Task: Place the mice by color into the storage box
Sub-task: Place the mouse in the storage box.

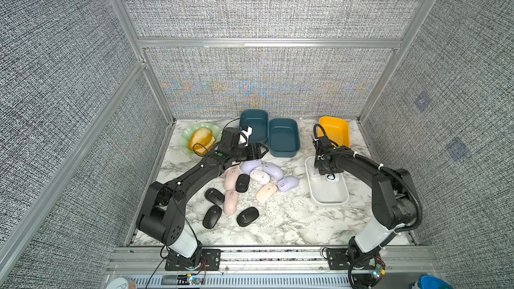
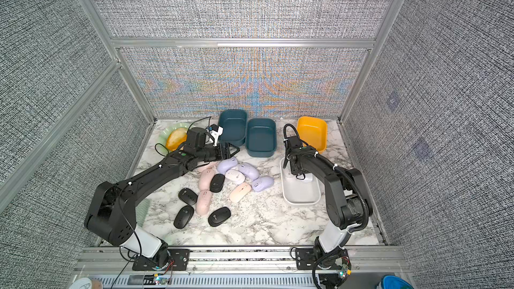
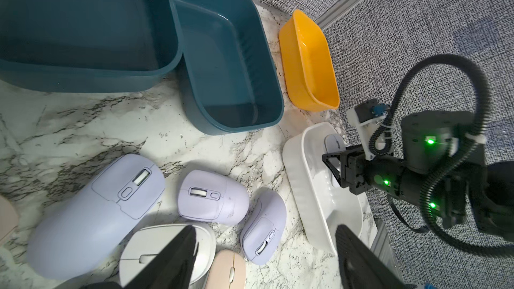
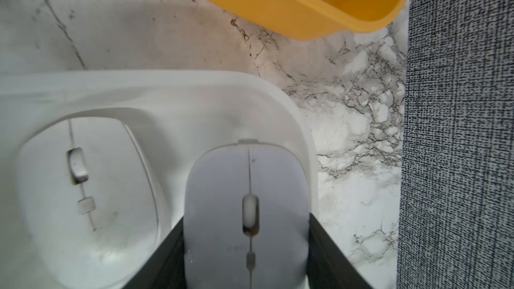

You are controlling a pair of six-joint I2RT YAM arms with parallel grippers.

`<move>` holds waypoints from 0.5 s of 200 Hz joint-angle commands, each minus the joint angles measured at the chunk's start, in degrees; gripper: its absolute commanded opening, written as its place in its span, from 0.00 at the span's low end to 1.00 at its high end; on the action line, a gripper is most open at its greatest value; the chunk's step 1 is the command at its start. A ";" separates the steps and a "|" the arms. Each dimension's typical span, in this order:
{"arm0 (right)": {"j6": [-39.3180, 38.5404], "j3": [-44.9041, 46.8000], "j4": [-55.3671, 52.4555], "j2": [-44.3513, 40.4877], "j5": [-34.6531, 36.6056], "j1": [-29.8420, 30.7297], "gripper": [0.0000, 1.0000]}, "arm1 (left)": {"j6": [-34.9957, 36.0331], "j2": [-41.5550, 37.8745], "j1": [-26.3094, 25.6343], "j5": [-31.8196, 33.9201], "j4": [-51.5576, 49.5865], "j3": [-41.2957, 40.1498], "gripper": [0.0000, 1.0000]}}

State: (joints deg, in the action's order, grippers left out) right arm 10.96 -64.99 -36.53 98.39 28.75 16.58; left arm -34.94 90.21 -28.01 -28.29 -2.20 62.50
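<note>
The right gripper (image 4: pixel 246 218) has its black jaws clamped on the two long sides of a white oval plastic mouse (image 4: pixel 246 173), which sits between them with its scroll wheel facing the wrist camera. The held mouse is over a corner of the white rectangular plastic bin (image 1: pixel 331 197), just beside a second white mouse (image 4: pixel 83 179) lying on the bin floor. The left gripper (image 1: pixel 258 151) has its jaws well apart and grips nothing. It hangs over the far edge of the heap of loose mice (image 1: pixel 261 176) on the marble-patterned tabletop (image 1: pixel 278 226). In the left wrist view one finger (image 3: pixel 178 257) overlaps a third white mouse (image 3: pixel 141 246), though contact cannot be told, and a lilac mouse (image 3: pixel 264 229) lies between the fingers. A teal rectangular plastic bin (image 1: pixel 254 123) and a second teal bin (image 1: pixel 283 134) stand side by side behind the heap. An orange-yellow bin (image 1: pixel 335 130) stands behind the white one
</note>
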 commanded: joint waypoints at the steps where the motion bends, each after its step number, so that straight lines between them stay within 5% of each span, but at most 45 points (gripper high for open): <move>1: -1.39 -0.22 1.03 1.47 1.52 -0.13 0.55 | -0.03 0.04 -0.30 -1.20 1.06 0.43 0.80; 100: -3.44 -1.59 3.48 6.48 3.12 -0.16 0.59 | 0.31 1.02 -0.88 -1.55 0.80 0.93 0.80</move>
State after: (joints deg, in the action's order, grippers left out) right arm 8.19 -66.22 -34.39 104.29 29.78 16.40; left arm -34.94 91.09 -28.84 -29.10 -2.17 62.54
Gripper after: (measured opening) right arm 0.586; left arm 0.799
